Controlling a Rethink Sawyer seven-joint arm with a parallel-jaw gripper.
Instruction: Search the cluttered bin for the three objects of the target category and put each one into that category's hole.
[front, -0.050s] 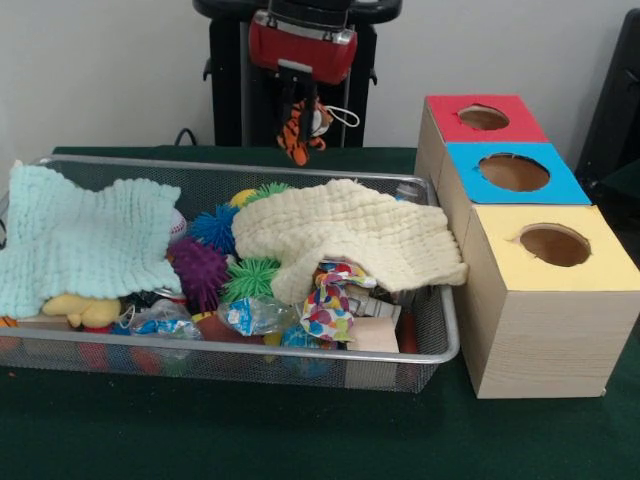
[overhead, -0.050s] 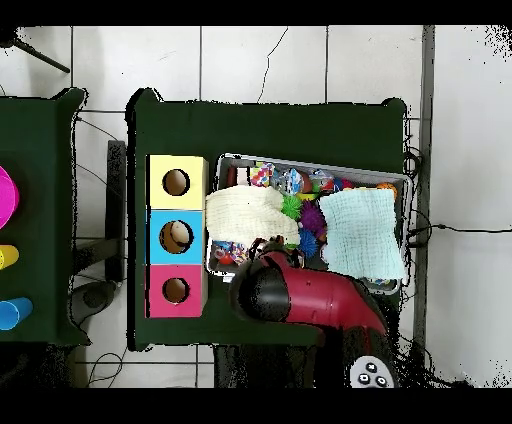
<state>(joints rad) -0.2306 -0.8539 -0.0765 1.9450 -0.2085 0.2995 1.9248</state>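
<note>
Above the far rim of the mesh bin (front, -0.050s: 440, 345), the gripper (front, -0.050s: 300, 125) hangs with a small orange-and-black striped plush tiger (front, -0.050s: 298, 135) dangling from it. The fingers are closed on the toy's upper end; the toy's long axis runs near vertical, and its lower end points down at the green surface (front, -0.050s: 300, 440) just behind the bin. A white loop of cord shows beside it.

Three boxes stand in a row just beside the bin's end: red box (front, -0.050s: 485, 118) farthest back, blue box (front, -0.050s: 514, 172) in the middle, yellow box (front, -0.050s: 555, 245) nearest the camera. Each has one round hole in its top. From the overhead view, the blue box's hole seems to hold something pale already; the other two look dark.

Key relation: in the front view the boxes lie sideways from the held toy, toward the picture's right, and the red box is the closest. Judgement: the coming move is a lateral carry to one hole, then a release. Which hole suits the toy cannot be told from colour alone.

In the bin: a pale green cloth (front, -0.050s: 80, 240) and a cream cloth (front, -0.050s: 350, 235) cover much of the clutter. Spiky balls (front, -0.050s: 200, 270), wrapped sweets and a yellow plush show between them. Other targets may lie under the cloths.

Risk, as a guess: the hanging toy could swing and catch a hole's rim.
</note>
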